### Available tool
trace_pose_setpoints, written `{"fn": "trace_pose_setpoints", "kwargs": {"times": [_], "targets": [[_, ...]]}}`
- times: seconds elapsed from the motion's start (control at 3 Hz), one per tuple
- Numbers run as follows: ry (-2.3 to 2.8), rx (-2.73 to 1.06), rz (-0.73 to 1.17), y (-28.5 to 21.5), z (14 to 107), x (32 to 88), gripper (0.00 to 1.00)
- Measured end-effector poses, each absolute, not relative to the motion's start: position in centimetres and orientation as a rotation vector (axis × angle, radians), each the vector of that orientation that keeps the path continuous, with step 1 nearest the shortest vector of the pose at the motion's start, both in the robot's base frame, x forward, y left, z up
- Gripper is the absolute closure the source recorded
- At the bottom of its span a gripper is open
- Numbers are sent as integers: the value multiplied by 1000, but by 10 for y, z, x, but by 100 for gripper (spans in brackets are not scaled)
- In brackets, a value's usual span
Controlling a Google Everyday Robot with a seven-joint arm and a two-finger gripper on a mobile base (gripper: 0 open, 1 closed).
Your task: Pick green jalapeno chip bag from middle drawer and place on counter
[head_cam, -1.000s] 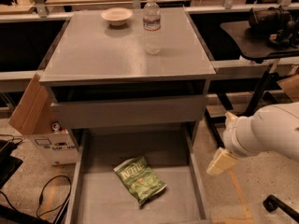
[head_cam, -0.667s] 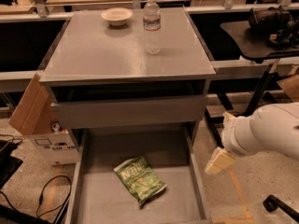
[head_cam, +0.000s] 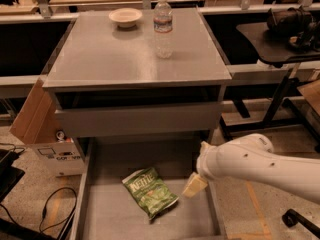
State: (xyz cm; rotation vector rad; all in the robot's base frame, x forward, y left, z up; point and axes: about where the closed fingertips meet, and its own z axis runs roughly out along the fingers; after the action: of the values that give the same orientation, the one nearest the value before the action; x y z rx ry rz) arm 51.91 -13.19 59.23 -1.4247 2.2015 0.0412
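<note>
Over the middle drawer's (head_cam: 106, 215) right side, our arm (head_cam: 260, 165) reaches in from the right, end effector (head_cam: 194, 185) just right of the green jalapeno chip bag (head_cam: 150, 192) lying on the drawer floor. It is released, not clenched.

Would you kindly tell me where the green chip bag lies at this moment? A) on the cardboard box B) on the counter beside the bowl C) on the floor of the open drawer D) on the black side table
C: the green jalapeno chip bag lies flat in the open middle drawer, with the gripper just to its right.
</note>
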Motion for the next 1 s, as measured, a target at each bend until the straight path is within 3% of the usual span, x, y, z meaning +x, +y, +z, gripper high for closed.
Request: {"fn": "trace_pose_setpoints", "kwargs": {"times": [1.0], "targets": [[2296, -1300, 219, -29, 432, 576, 0]]}}
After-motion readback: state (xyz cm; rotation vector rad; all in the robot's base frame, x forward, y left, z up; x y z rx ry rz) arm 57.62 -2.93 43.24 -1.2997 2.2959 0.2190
